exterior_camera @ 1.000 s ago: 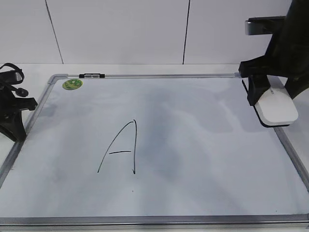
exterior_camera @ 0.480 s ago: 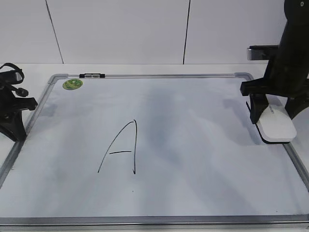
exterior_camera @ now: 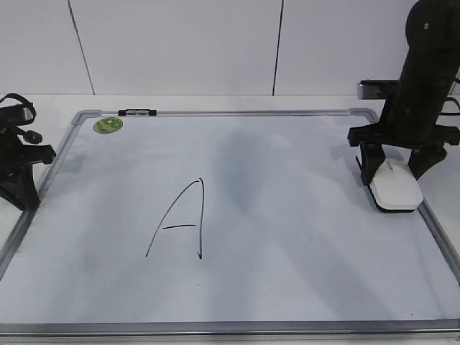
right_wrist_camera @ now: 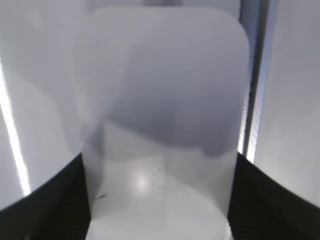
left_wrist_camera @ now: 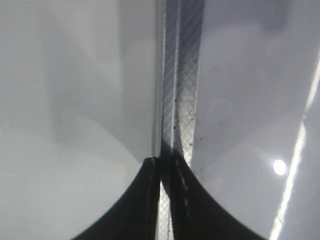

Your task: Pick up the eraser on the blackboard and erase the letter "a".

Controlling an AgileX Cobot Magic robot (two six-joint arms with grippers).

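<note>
Eraser (exterior_camera: 395, 192) sits flat on the whiteboard (exterior_camera: 287, 215), close to that board's right frame rail and a little below its upper right corner, its white top facing up and its dark base on the board surface. The right gripper (exterior_camera: 394, 167) stands over the eraser with one black finger on each side of it; the right wrist view shows the eraser (right_wrist_camera: 162, 130) filling the space between the two fingers (right_wrist_camera: 45, 200), whose inner edges run along its sides, so the jaws are spread to the eraser's width, though whether they press on it cannot be told. A tall capital "A" (exterior_camera: 180, 219) in black marker stands left of centre on the whiteboard, well apart from the eraser; no small letter "a" can be made out. A round green sticker (exterior_camera: 108, 125) lies near the whiteboard's upper left corner, with a black marker (exterior_camera: 136, 113) resting on the top frame rail just beside it. The left gripper (exterior_camera: 18, 169) hangs at the whiteboard's left rail; in the left wrist view its fingers (left_wrist_camera: 150, 200) are pressed together over the grey rail (left_wrist_camera: 180, 75), holding nothing.
</note>
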